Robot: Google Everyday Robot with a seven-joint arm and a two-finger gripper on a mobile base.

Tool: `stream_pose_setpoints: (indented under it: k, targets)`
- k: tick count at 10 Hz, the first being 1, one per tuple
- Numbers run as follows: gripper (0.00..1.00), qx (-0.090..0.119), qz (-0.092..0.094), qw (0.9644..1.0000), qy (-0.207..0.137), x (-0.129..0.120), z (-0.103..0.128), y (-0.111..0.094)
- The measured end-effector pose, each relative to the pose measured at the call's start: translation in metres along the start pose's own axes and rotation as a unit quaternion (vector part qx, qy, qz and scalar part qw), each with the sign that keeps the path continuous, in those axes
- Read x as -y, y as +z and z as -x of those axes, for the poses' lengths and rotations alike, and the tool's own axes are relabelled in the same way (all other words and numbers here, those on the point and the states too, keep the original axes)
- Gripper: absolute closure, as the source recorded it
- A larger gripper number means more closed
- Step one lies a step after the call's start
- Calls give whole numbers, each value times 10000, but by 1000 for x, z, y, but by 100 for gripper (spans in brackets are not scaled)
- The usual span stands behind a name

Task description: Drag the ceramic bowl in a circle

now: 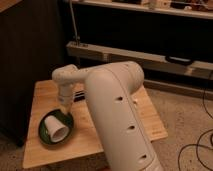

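Gripper is seen closed, set down on the far rim of the ceramic bowl, towards the wooden table's near edge; whether the rim is pinched cannot be told. 1 white cup lies inside the bowl. The circle is judged underway, and a smooth curved pull is called for next.

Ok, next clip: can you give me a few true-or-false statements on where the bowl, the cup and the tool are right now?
1. The white cup lies on its side inside the ceramic bowl. True.
2. The ceramic bowl sits on the floor beside the table. False: it rests on the wooden table, near the front left corner.
3. The tool is down at the far right rim of the ceramic bowl. True.
4. The tool is wide open and lifted well clear of the table. False: it is shut and low, at the bowl's rim.
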Motion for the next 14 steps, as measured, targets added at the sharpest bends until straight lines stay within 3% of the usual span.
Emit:
stream_pose_setpoints:
  k: [2,4,6,9,12,14]
  targets:
    - [100,51,-44,9998,181,28,11,-7]
    - [100,70,-66,9989,458,56,2,-11]
    - [100,93,-110,9961,875,90,-32,-18]
    - [100,129,-210,9896,1417,127,-111,-33]
    - [100,-35,-298,9872,1566,125,-169,-30]
    - [100,-182,-314,9889,1443,102,-181,-19]
